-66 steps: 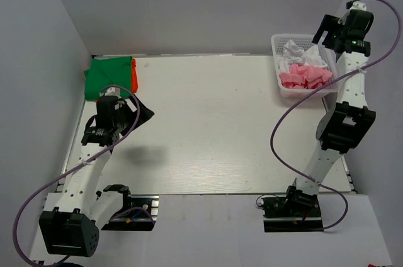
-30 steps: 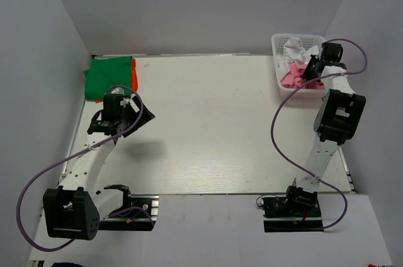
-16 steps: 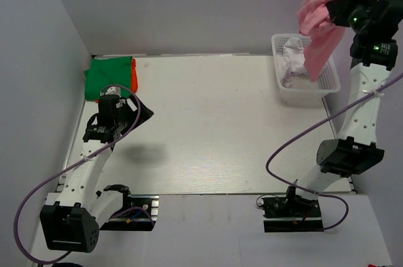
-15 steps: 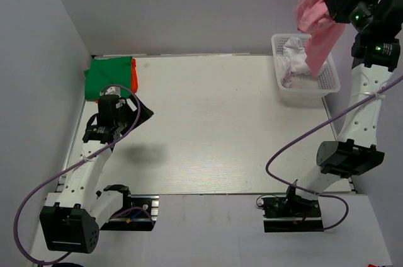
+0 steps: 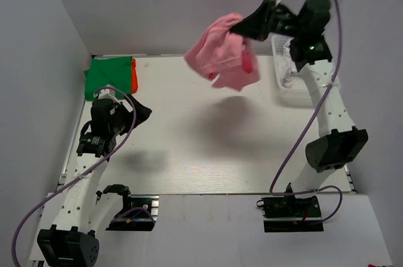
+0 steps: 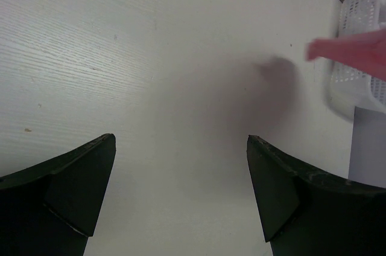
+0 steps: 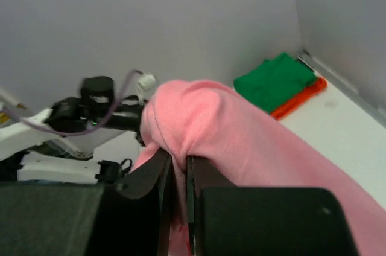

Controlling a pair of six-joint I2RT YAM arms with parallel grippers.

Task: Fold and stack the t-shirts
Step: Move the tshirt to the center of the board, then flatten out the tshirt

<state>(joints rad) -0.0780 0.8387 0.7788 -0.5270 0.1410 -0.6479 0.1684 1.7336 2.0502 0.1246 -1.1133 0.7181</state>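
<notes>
I've swung the pink shirt from basket to over the counter for folding — right claw clamped on it, left claw apart.

A white, faintly wood-grained tabletop sits enclosed by 3 plain, pale grey walls: a back wall, a left wall and a right wall. Even, diffuse light leaves a soft, blurred shadow on the tabletop's far half.

Left hand spread wide above table, pink t-shirt, mesh basket
</notes>
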